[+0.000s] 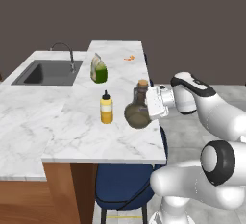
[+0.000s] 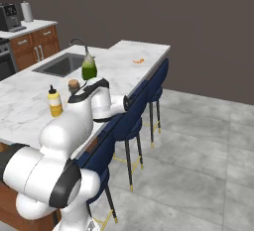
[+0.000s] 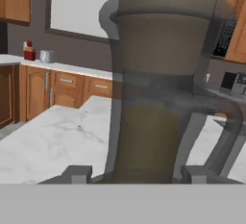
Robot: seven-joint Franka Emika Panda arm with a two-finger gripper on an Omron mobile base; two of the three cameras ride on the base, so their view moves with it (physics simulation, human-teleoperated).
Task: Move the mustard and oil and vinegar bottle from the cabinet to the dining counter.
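Dining counter [image 1: 72,136] held both bottles; task looked nearly done.
Oil and vinegar bottle [image 1: 138,110] stood near the edge, gripper [image 1: 150,104] clamped on it; mustard [image 1: 106,108] just beside. Release remained.

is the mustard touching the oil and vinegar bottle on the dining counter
Apart. In the left base view a strip of white marble shows between the mustard and the oil and vinegar bottle, both standing upright on the dining counter.
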